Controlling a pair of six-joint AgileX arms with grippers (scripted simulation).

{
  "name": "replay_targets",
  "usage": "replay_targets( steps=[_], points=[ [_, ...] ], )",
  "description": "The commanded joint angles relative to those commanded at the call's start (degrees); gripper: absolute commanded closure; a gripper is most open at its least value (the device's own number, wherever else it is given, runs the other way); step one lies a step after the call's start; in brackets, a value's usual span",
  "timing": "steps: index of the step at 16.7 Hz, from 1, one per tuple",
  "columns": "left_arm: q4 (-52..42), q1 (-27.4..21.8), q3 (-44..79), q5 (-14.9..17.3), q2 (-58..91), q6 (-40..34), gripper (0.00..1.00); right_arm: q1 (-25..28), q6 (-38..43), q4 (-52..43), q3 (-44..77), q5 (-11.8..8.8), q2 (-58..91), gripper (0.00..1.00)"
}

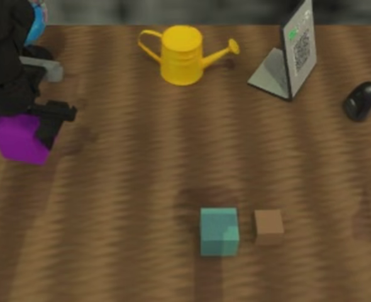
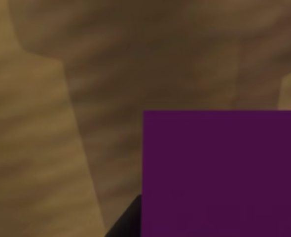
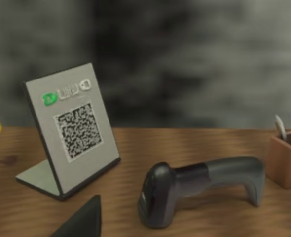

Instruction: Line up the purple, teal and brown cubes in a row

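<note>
Left gripper (image 1: 38, 126): at the far left edge of the top view, a little above mid-height. My jaws sit on either side of the purple cube (image 1: 19, 137) and look closed on it; in my left wrist view the cube (image 2: 223, 173) fills the lower right, with one dark finger (image 2: 126, 223) against its side.

Purple cube, height: I cannot tell for certain whether it is lifted or resting on the table (image 1: 122, 189); the soft shadow to its right hints it may be raised.

Teal cube (image 1: 219, 231): lower centre of the top view, flat on the wood.

Brown cube (image 1: 269, 225): just to the right of the teal one, a narrow gap between them, roughly level with it.

Right gripper: outside the top view. My right wrist view looks past a dark tip at the lower edge to the QR sign (image 3: 71, 132), the barcode scanner (image 3: 202, 187) and a pen pot (image 3: 286, 158); the jaws' state cannot be read.

Done: teal and brown already read as two places of a row.

Left: the purple cube is well apart from them. My judgement is that it must travel right and down, to land beside the teal cube in line with both, then be released.

Clutter: yellow watering can (image 1: 182, 55), upper centre, clear of that path.
</note>
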Motion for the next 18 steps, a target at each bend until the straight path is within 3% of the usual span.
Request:
replay_targets(
  steps=[6,9,18],
  points=[
    [-1.39,-0.31,0.94,-0.03,-0.68,-0.03,1.0,0.0,0.0,0.0,0.0,0.0,0.0,0.0],
    [-1.42,-3.5,-0.12,-0.09,-1.78,-3.9,1.0,0.0,0.0,0.0,0.0,0.0,0.0,0.0],
    [-1.36,-25.84,-10.35,-0.26,-11.02,-37.0,1.0,0.0,0.0,0.0,0.0,0.0,0.0,0.0]
  ],
)
